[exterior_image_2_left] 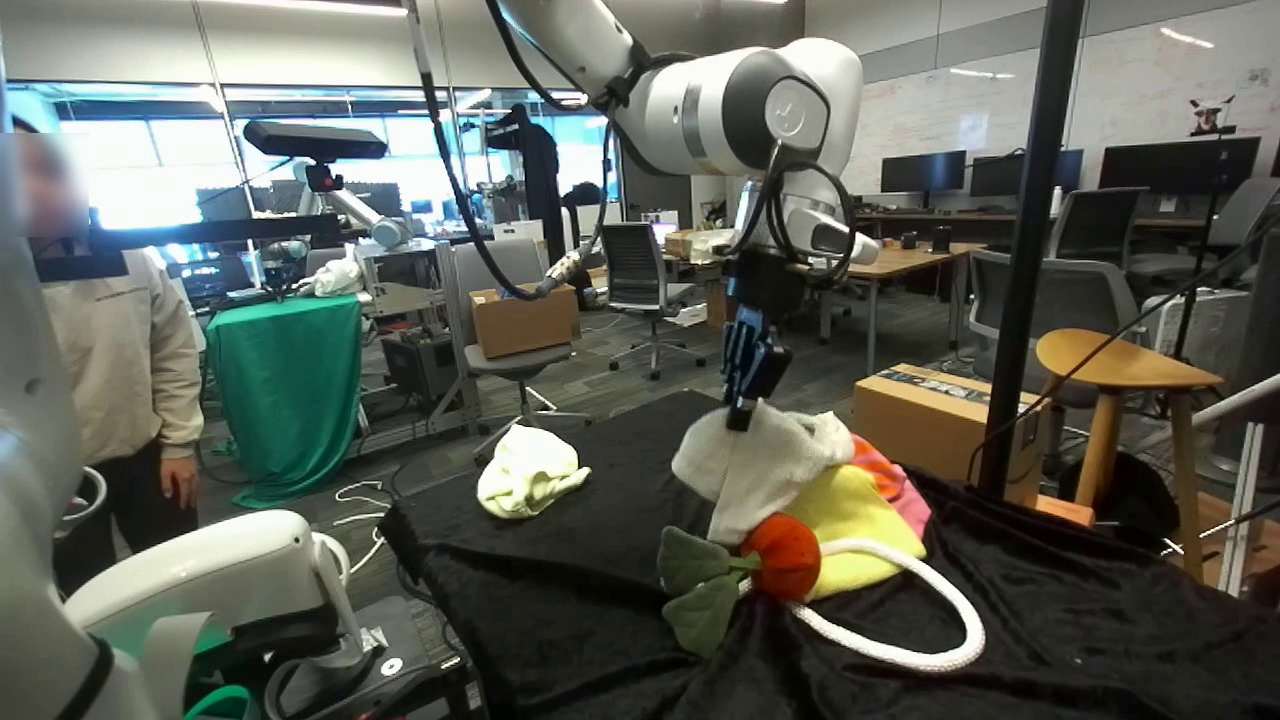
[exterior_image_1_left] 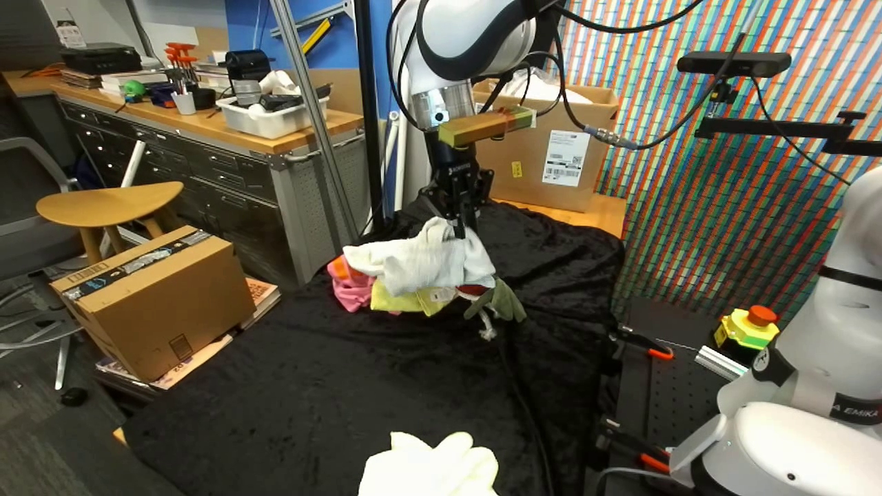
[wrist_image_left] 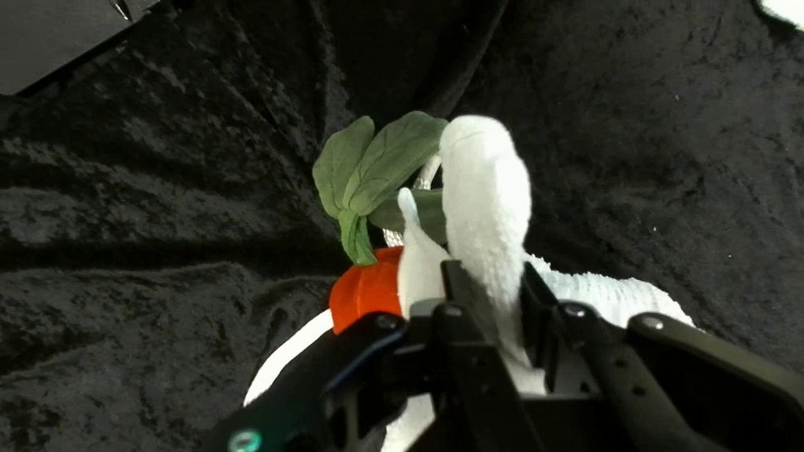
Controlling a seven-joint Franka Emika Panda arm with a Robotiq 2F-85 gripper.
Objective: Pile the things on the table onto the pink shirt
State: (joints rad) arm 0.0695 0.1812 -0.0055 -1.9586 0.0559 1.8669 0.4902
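– In an exterior view, where do we find the fingers [exterior_image_1_left: 459, 226]?

– Near the picture-right end of the large crumpled white fabric cloth [exterior_image_1_left: 420, 263]. Its long axis runs picture-left from them, and its far tip crosses the upper edge of the small pink-and-coral fabric shirt [exterior_image_1_left: 353, 294].

– So what shows of the shirt lies to one side of the fingers?

– That is how we read it, with the yellow-green fabric cloth [exterior_image_1_left: 400, 302] showing below the white one.

– And the shirt's side, again in an exterior view?

– There the shirt lies picture-right of the fingers. The white cloth spans most of that gap, up to the coral part, and its low corner seems to touch the small round red fabric ball [exterior_image_2_left: 785, 557]. The bunched pale yellow cloth [exterior_image_2_left: 530, 475] rests well apart, picture-left, on the black fabric-covered tabletop [exterior_image_2_left: 560, 590].

– Does the wrist view settle our hold?

– No. We see the fingers slightly apart astride a thick white fold; whether they press on it, we cannot tell. The shirt is out of sight there.

– Then what does our next move turn on?

– That sideways offset, we judge: we should part the fingers fully and rise straight up, since drifting away from the shirt could drag the cloth off it.
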